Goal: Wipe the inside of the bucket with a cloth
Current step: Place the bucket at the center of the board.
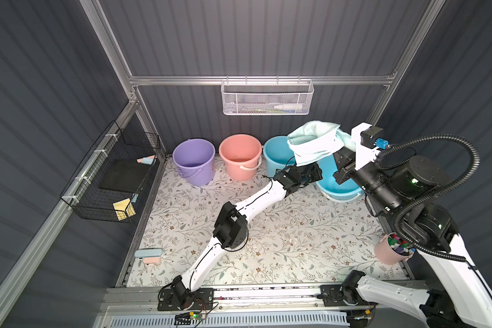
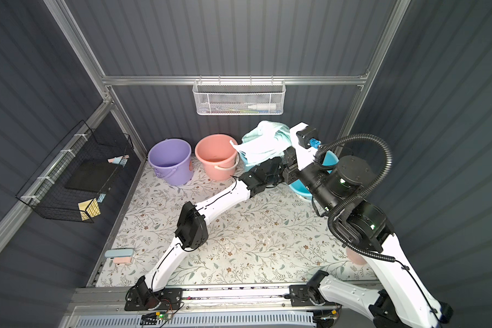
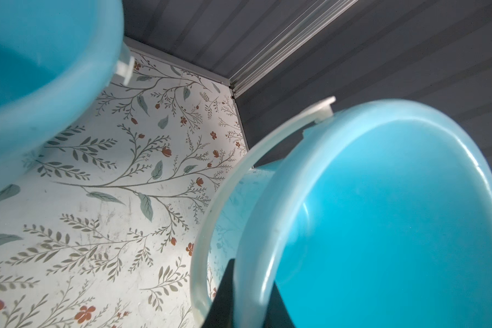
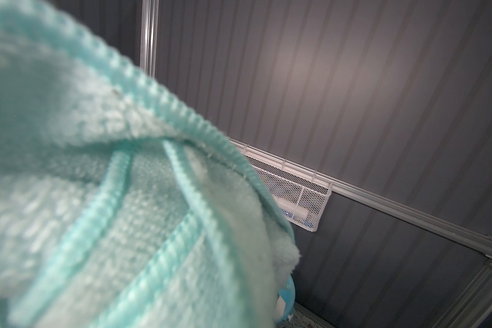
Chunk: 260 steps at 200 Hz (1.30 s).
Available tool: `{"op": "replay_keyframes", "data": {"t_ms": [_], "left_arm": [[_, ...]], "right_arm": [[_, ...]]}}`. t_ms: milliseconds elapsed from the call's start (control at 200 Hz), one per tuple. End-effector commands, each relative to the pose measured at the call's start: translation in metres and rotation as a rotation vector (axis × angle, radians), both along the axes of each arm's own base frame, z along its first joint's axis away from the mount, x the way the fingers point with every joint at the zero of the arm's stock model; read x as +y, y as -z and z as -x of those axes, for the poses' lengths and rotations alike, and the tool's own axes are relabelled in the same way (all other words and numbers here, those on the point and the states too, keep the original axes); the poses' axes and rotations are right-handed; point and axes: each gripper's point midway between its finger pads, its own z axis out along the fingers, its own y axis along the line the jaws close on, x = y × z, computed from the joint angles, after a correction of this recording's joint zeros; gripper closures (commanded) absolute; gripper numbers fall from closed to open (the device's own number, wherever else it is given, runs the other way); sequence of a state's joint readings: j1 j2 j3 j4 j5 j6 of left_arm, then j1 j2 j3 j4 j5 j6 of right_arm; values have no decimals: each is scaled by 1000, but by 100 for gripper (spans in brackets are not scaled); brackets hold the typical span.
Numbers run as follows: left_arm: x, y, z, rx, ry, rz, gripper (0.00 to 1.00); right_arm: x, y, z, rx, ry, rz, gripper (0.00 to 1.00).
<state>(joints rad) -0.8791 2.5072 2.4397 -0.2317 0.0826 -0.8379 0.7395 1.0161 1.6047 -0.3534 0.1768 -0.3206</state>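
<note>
Above the rightmost blue bucket (image 1: 337, 188), right tool (image 1: 342, 142) pinching the cloth (image 1: 314, 142), left tool (image 3: 250, 309) clamped on its rim

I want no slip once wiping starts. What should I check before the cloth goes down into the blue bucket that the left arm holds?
1. Left pincer clamped across the rim of the front blue bucket: ok.
2. Right pincer shut on the cloth: ok.
3. Bucket interior empty: ok, as seen in the left wrist view.
4. Cloth inside the bucket: not ok, it hangs above the mouth.
5. Second blue bucket apart from the held one: ok.
6. Cloth bunched small enough to fit: cannot tell.
</note>
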Motion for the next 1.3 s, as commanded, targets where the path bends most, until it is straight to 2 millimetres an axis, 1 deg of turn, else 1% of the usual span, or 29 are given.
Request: {"op": "replay_keyframes", "data": {"t_ms": [0, 100, 210, 300, 405, 460, 590, 700, 925, 1010, 1136, 1216, 1266, 1296], "left_arm": [[-5, -19, -13, -37, -49, 95, 100], [-8, -7, -16, -32, -56, 88, 97], [-14, 6, -12, -23, -42, 78, 93], [-17, 10, -9, -23, -35, 72, 84], [-20, 16, -5, -21, -25, 66, 79], [-21, 15, -5, -24, -18, 70, 77], [-27, 9, -1, -36, 8, 95, 73], [-32, 4, 2, -45, 34, 119, 64], [-50, -7, 17, -57, 131, 202, 52], [-54, -15, 22, -77, 153, 224, 47], [-54, -30, 25, -114, 159, 234, 40], [-47, -46, 23, -139, 138, 233, 37], [-42, -59, 24, -163, 129, 231, 36], [-37, -63, 22, -164, 103, 215, 36]], "right_arm": [[-1, -16, 5, -31, -16, -44, 100], [0, -15, 4, -31, -12, -34, 100], [1, -14, 4, -29, -16, -27, 100], [3, -11, 2, -23, -16, -23, 100], [3, -10, 0, -19, -15, -22, 100], [4, -10, 0, -17, -16, -23, 100], [4, -10, 0, -17, -18, -25, 100], [4, -11, 1, -18, -18, -28, 100], [5, -11, 2, -17, -28, -28, 100], [6, -11, 1, -12, -28, -24, 100], [6, -10, 1, -5, -27, -18, 100], [5, -10, 2, -3, -26, -19, 100], [4, -10, 2, -2, -24, -20, 100], [4, -10, 1, 0, -22, -19, 100]]}}
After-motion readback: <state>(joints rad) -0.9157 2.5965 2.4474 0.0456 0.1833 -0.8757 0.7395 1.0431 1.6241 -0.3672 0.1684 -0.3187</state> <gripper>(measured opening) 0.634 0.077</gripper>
